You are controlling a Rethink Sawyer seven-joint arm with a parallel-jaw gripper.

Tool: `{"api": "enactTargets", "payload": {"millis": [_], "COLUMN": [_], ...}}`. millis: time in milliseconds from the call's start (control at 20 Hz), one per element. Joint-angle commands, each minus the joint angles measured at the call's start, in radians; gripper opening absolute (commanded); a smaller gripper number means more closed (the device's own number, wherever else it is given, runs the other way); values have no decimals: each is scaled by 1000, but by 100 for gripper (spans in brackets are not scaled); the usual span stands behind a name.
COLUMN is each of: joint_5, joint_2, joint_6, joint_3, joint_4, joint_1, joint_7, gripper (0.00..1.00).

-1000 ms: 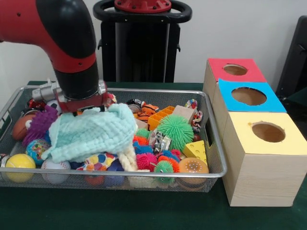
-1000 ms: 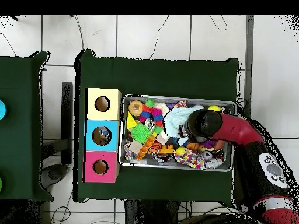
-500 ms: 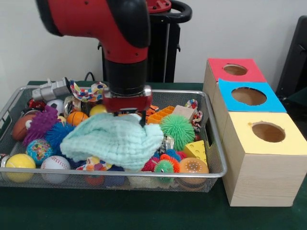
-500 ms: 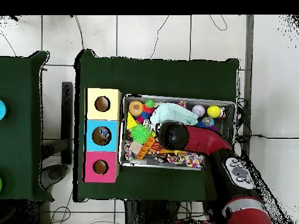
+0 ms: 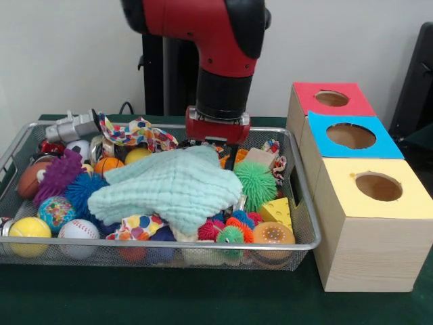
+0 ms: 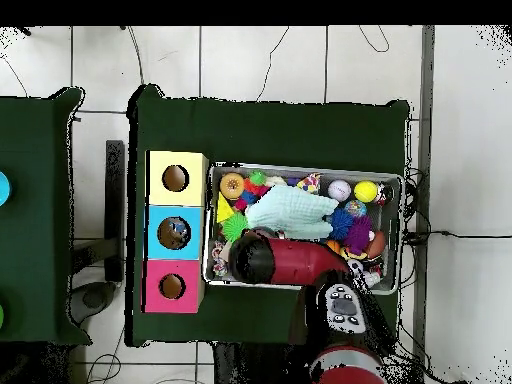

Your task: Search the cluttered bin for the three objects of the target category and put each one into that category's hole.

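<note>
I take the wire bin [image 5: 303, 238] as my landmark; it sits on a dark green tabletop [image 5: 203, 298] and is packed with toys. At the bin's left end I see a yellow ball [image 5: 27, 231] against the front wall, a white baseball [image 5: 78, 233] just beside it, and a brown football [image 5: 30, 177] further back. A purple spiky toy [image 5: 57, 175] and a blue spiky ball [image 5: 84, 189] lie near them, with a grey toy [image 5: 73, 126] perched on the back left rim. A patterned cloth [image 5: 139, 132] is draped along the back wall.

Across the middle of the bin a pale mint cloth [image 5: 169, 186] lies spread on top of the pile, hiding whatever is under it. The red and black arm [image 5: 216, 61] comes down over the bin's back wall, right of centre, and its claw [image 5: 215, 143] hangs just behind the cloth's back edge. I cannot tell whether the claw is open or closed, since the cloth and the wrist cover it.

Toward the bin's right end sit a green spiky ball [image 5: 256, 183], a yellow cheese wedge [image 5: 277, 212] and an orange dotted ball [image 5: 272, 235] at the front right corner.

Right of the bin, just beside it, stand three wooden boxes with round holes: yellow-topped [image 5: 379, 189] nearest, blue-topped [image 5: 352, 137] behind, red-topped [image 5: 331, 99] furthest back.
</note>
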Motion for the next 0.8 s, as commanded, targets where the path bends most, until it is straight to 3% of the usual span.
{"api": "enactTargets", "payload": {"millis": [50,300,550,800], "joint_5": [48,61,107,136], "joint_2": [14,3,7,102], "joint_6": [-14,-30,-115,-148], "joint_3": [-70,-31,86,152], "joint_4": [141,162,204,101], "joint_1": [77,54,-6,-65], "joint_7": [275,280,306,263], "gripper": [100,100,100,100]}}
